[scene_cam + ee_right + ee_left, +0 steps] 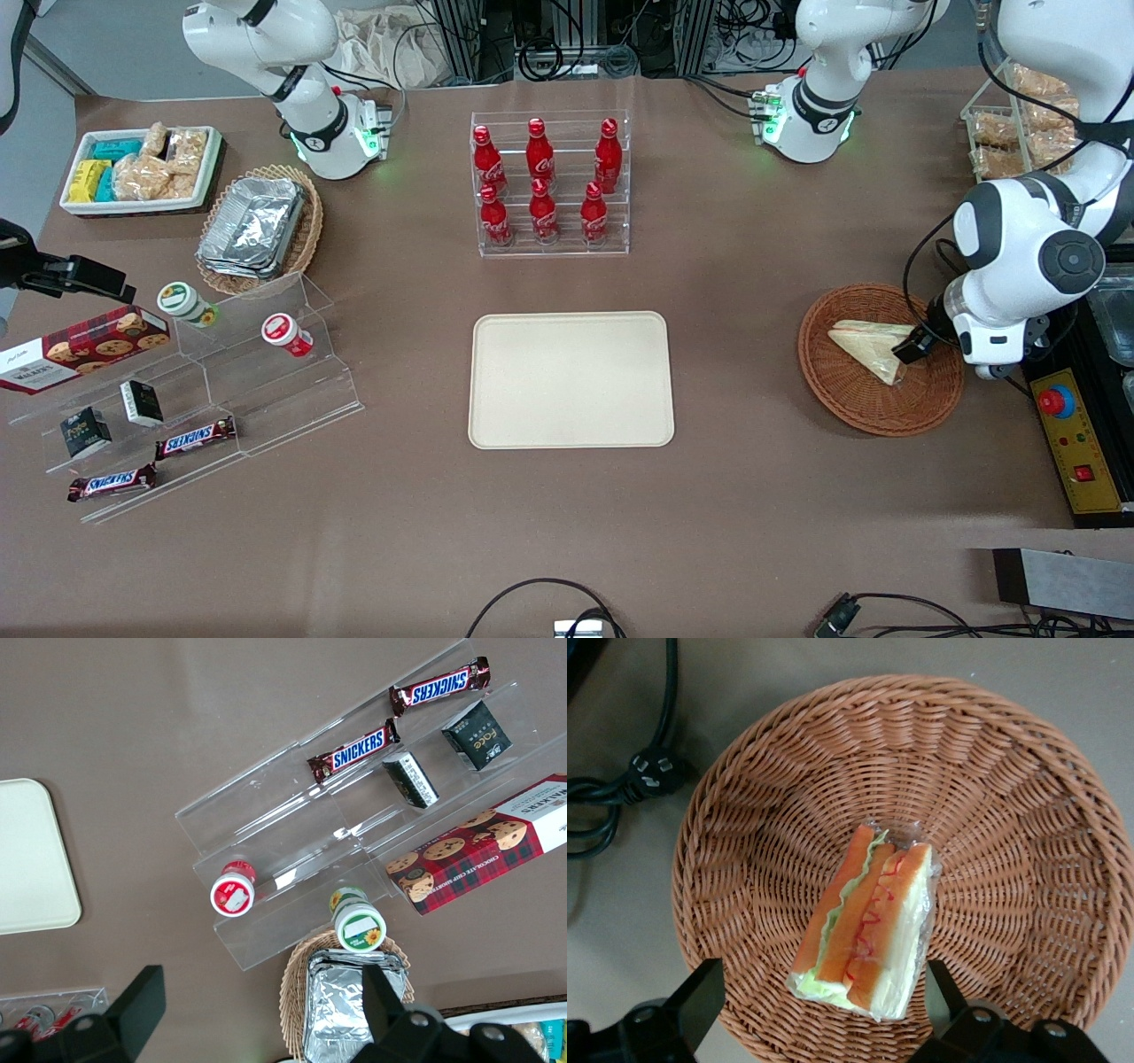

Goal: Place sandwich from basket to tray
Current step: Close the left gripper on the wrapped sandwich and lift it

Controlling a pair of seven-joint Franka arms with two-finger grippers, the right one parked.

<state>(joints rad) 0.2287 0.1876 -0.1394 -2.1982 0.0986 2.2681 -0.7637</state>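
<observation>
The sandwich (866,346) is a wrapped white-bread wedge lying in the round reddish-brown wicker basket (837,394), toward the working arm's end of the table. In the left wrist view its cut side (868,926) shows orange and green filling, and the basket's weave (1010,815) surrounds it. My left arm's gripper (912,346) is high over the basket, open, with its fingers well above the sandwich's end (822,981); the fingers stand apart from the wrap. The cream-beige tray (571,381) lies flat at the table's middle, with nothing on it.
A clear rack of red bottles (549,182) stands farther from the front camera than the tray. A control box with a red button (1076,434) sits beside the basket. A black cable and plug (647,775) lie on the table next to the basket.
</observation>
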